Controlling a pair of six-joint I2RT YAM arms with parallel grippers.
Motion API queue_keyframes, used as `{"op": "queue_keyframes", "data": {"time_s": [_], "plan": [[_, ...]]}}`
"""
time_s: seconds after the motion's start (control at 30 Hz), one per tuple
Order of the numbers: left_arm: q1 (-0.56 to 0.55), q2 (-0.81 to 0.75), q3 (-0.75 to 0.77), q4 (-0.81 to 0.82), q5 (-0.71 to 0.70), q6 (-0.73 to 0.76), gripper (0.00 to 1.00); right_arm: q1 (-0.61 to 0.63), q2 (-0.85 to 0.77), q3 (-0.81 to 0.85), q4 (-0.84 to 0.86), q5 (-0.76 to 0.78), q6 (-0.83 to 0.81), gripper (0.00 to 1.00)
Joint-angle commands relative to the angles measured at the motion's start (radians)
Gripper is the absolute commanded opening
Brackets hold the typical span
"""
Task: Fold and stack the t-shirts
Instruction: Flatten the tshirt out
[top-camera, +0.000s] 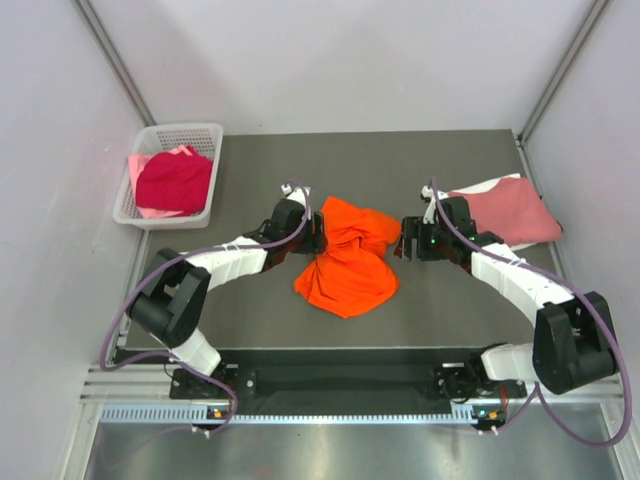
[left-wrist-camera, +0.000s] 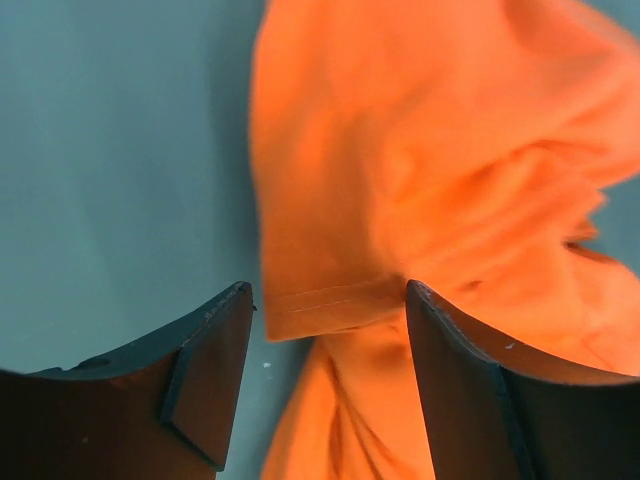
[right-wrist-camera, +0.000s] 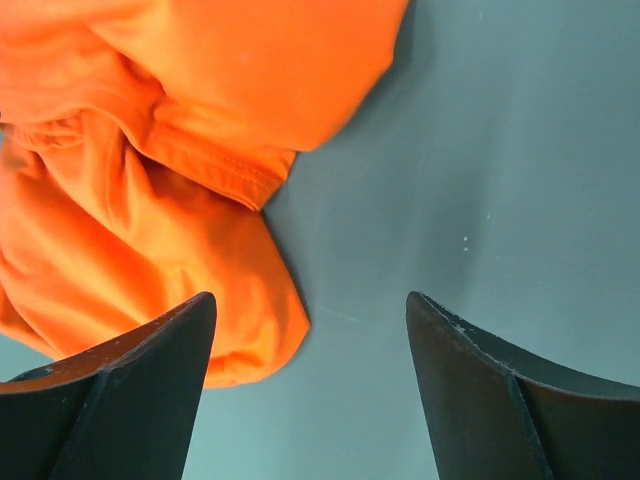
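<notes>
Left arm base (top-camera: 200, 382) and right arm base (top-camera: 478, 368) are seen along the bottom edge of the top view, bolted at the near side of the dark table (top-camera: 250, 315). Pretty much dead centre, the orange t-shirt (top-camera: 348, 265) is lying crumpled in a heap. It's flanked by the left gripper (top-camera: 318, 232) at its upper left and the right gripper (top-camera: 405, 240) at its upper right, both right at the cloth's edge. A dusty rose t-shirt (top-camera: 505, 212) is laid flat at the right edge of the table. At upper left, a crimson t-shirt (top-camera: 175, 180) is piled in the white basket (top-camera: 208, 134), with a bit of pale pink cloth (top-camera: 150, 212) showing under it.

Left wrist view: the jaws are held part open, and a hemmed edge of the orange t-shirt (left-wrist-camera: 420, 150) is seen between the two fingers (left-wrist-camera: 200, 370), not clamped.

Right wrist view: the jaws are spread open too. Bare table and a corner of the orange t-shirt are seen in the gap, and the rest of the shirt (right-wrist-camera: 150, 200) is bunched in the upper left, next to the frame-left finger (right-wrist-camera: 130, 390).
</notes>
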Motion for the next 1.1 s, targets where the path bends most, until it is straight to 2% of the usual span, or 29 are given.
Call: {"op": "queue_keyframes", "data": {"time_s": [0.0,0.1,0.13,0.2,0.27,0.3,0.37,0.57,0.73,0.8,0.83,0.97,1.07], "plan": [[0.001,0.014,0.045,-0.051,-0.113,-0.016,0.69,0.013,-0.013,-0.016,0.035,-0.015,0.015,0.77],[0.002,0.015,0.059,-0.072,-0.162,-0.033,0.78,0.031,-0.017,-0.042,0.043,-0.023,0.016,0.79],[0.001,0.018,0.058,-0.071,-0.161,-0.033,0.79,0.037,-0.019,-0.061,0.046,-0.023,0.021,0.83],[0.005,0.024,0.059,-0.066,-0.147,-0.043,0.79,0.063,-0.017,-0.079,0.057,-0.040,0.024,0.84],[0.011,0.031,0.065,-0.051,-0.069,-0.045,0.71,0.080,-0.013,-0.104,0.068,-0.057,0.028,0.82],[0.013,0.035,0.068,-0.036,-0.048,-0.042,0.55,0.097,-0.005,-0.119,0.078,-0.066,0.033,0.81],[0.011,0.032,0.072,-0.019,0.024,-0.025,0.40,0.113,0.001,-0.134,0.091,-0.074,0.044,0.81],[0.011,0.047,0.091,0.021,0.083,-0.030,0.34,0.134,-0.036,-0.220,0.163,-0.115,0.084,0.78],[0.018,0.081,0.136,0.015,0.077,-0.045,0.22,0.172,-0.030,-0.250,0.195,-0.140,0.148,0.70],[0.024,0.087,0.159,0.003,0.069,-0.053,0.25,0.189,-0.019,-0.271,0.236,-0.137,0.186,0.65],[0.024,0.089,0.167,-0.009,0.059,-0.056,0.34,0.194,-0.019,-0.283,0.253,-0.132,0.220,0.63],[0.036,0.066,0.164,-0.040,0.031,-0.063,0.55,0.206,-0.039,-0.331,0.285,-0.089,0.297,0.56],[0.036,0.051,0.132,-0.017,0.019,-0.062,0.60,0.212,-0.048,-0.351,0.315,-0.019,0.340,0.52]]}}
